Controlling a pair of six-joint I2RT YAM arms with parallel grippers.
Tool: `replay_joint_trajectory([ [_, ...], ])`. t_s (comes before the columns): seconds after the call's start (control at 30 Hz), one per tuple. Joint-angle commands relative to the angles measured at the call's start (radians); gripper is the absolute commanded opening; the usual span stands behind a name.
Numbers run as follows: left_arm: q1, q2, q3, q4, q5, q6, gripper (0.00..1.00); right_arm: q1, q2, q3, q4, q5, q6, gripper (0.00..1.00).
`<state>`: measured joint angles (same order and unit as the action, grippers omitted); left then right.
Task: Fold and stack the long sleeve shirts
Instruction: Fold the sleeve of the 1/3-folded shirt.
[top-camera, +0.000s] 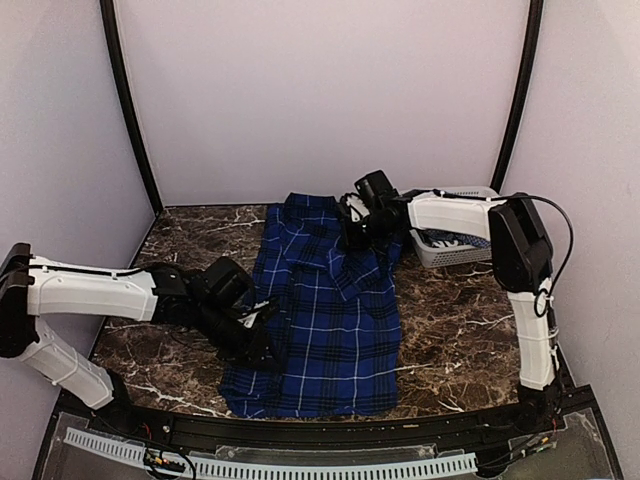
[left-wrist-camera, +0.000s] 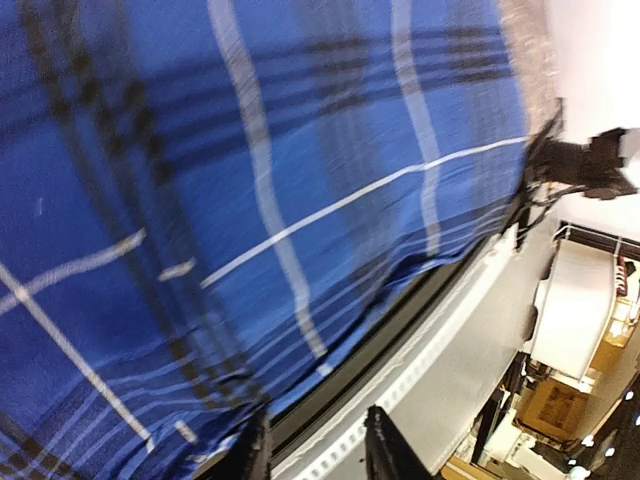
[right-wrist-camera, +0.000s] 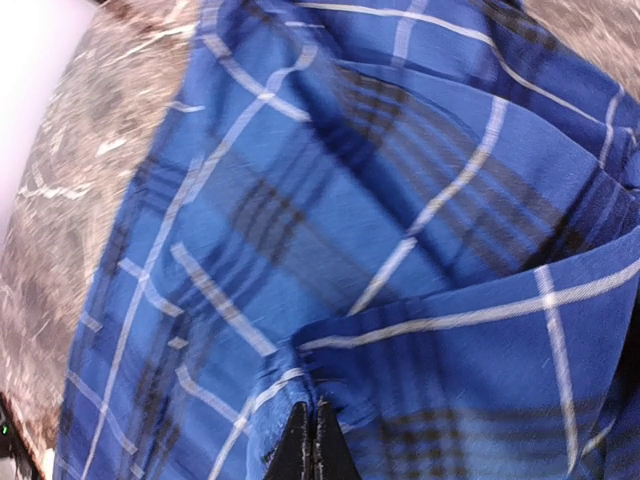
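Note:
A dark royal-blue plaid shirt (top-camera: 330, 310) lies spread lengthwise on the marble table, its hem near the front edge. My right gripper (top-camera: 357, 236) is at the shirt's far right corner. In the right wrist view its black fingertips (right-wrist-camera: 312, 425) are shut on a bunched fold of the plaid cloth (right-wrist-camera: 330, 250). My left gripper (top-camera: 262, 330) sits low at the shirt's left edge. In the left wrist view its two fingers (left-wrist-camera: 316, 418) stand apart by the hem (left-wrist-camera: 250, 200), and only the table's front rail shows between them. A lighter blue cloth (top-camera: 447, 241) lies in the basket.
A pale lattice basket (top-camera: 452, 258) stands at the back right, under the right arm. The marble table top (top-camera: 160, 250) is bounded by white walls behind and at both sides. A black rail and a perforated strip (top-camera: 300, 468) run along the front edge.

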<state>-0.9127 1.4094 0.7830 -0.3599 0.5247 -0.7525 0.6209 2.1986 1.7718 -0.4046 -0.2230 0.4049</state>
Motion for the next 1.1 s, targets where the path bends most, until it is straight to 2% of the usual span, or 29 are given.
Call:
replay_joint_trajectory([
  [0.0, 0.023, -0.073, 0.106, -0.071, -0.077, 0.032, 0.34, 0.060, -0.097, -0.018, -0.065, -0.002, -0.050, 0.00],
  [0.17, 0.147, -0.104, 0.124, -0.051, -0.235, -0.001, 0.35, 0.162, -0.145, -0.070, -0.045, -0.068, -0.031, 0.00],
  [0.27, 0.240, -0.094, 0.111, 0.000, -0.270, -0.013, 0.36, 0.231, -0.145, -0.078, -0.027, -0.085, -0.008, 0.00],
  [0.47, 0.337, -0.031, 0.114, 0.111, -0.323, 0.001, 0.36, 0.337, -0.095, -0.034, 0.000, -0.146, 0.037, 0.00],
  [0.6, 0.356, -0.012, 0.083, 0.188, -0.325, -0.013, 0.36, 0.377, -0.057, -0.023, 0.017, -0.207, 0.066, 0.00],
  [0.73, 0.360, -0.028, 0.056, 0.231, -0.343, -0.013, 0.37, 0.404, -0.028, 0.007, -0.007, -0.196, 0.063, 0.00],
  [1.07, 0.360, -0.057, 0.037, 0.219, -0.339, 0.011, 0.36, 0.435, -0.017, 0.030, 0.056, -0.218, 0.119, 0.00],
])
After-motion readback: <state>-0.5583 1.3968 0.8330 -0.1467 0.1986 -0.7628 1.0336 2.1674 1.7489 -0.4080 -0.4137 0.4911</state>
